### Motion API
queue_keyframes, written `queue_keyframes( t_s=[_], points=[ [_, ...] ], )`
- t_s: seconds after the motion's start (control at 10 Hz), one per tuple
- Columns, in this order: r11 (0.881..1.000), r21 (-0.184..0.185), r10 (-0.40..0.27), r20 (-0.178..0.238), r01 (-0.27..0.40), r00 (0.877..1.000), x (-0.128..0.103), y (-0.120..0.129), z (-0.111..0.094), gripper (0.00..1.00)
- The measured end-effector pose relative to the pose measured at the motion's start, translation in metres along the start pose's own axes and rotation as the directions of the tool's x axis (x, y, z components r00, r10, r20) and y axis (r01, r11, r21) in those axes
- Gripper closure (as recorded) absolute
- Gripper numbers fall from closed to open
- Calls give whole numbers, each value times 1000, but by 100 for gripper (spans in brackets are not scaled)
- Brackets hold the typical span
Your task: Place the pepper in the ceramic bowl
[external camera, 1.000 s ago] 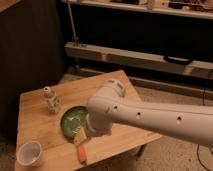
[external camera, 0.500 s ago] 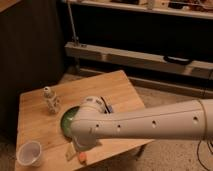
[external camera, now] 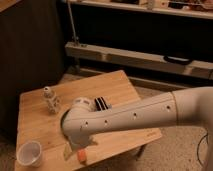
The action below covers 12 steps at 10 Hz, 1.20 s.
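Pepper (external camera: 82, 158): low in the frame at the tabletop's (external camera: 120, 87) front edge. Only an orange tip shows below the arm. It lies where it lay a second ago and is not in the bowl.
White cup (external camera: 29, 152): lower left, apart from the pepper and unmoved.
Pincer (external camera: 74, 149): directly above the pepper, still well clear of it. It is wide open and has hold of nothing.
Arm (external camera: 130, 117): it has swung down and toward the frame's lower left over the last second, and now crosses from the right edge to centre.
Ceramic bowl (external camera: 62, 121): it was only partly in view a second ago. It is now covered by the arm except for a dark sliver at its left side, just behind the pepper.
Shaker figure (external camera: 50, 100): upper left of the tabletop, upright and undisturbed.
Meaning: I judge I am at the pick-up step. The lift and the short carry back to the bowl are still to do.
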Motion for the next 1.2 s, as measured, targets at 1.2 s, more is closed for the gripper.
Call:
queue_keyframes(
  t_s=[1.2],
  points=[
    [999, -24, 37, 61, -35, 997, 17, -2, 65, 20]
  ],
)
